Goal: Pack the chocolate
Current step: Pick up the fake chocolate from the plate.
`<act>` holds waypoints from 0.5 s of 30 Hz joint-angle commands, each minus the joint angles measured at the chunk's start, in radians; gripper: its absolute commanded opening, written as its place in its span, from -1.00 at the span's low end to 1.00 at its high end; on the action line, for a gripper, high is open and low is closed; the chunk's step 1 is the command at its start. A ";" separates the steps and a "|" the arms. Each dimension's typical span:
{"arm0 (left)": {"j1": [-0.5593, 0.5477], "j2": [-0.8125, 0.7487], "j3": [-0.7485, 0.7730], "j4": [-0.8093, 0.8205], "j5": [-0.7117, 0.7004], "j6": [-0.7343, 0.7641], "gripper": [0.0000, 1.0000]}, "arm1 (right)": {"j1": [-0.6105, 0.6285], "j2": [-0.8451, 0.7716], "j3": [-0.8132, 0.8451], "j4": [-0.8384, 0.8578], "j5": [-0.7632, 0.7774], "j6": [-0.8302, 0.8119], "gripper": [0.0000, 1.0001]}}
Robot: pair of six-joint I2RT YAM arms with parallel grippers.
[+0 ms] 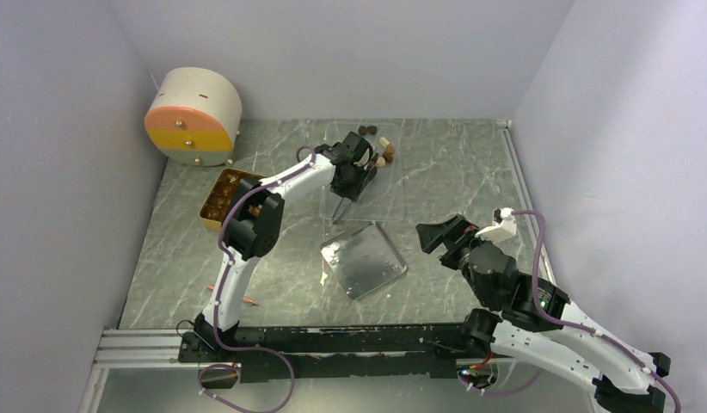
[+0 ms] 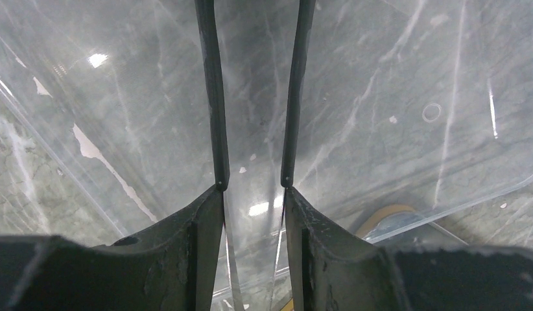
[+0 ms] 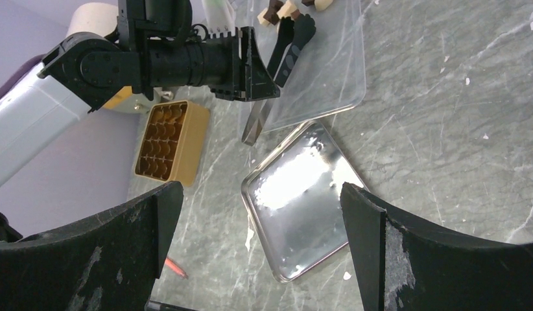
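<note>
White arm [image 1: 279, 182] bent over tray [image 1: 389, 194], left fingers [image 2: 199, 240] clamping tweezers [image 3: 256, 123], right fingers [image 3: 141, 223] apart

Bright, even overhead light; shadows faint and soft. Metal tray [image 1: 364, 260] throws white glare, blown out near centre of the right wrist view. Clear sheet [image 2: 393, 97] carries small hotspots at 10 and 6 o'clock in the left wrist view. Left gripper [image 2: 252, 194] soft-focused at 6 o'clock. Top view sharp.
</note>
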 commanded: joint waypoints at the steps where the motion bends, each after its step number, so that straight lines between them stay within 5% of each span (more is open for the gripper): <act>1: -0.005 -0.020 0.066 -0.024 -0.036 0.003 -0.14 | 0.001 0.006 0.017 0.028 0.013 -0.009 0.94; 15: -0.006 0.040 0.109 -0.009 -0.037 0.019 -0.18 | 0.000 -0.003 0.022 0.018 0.013 -0.004 0.94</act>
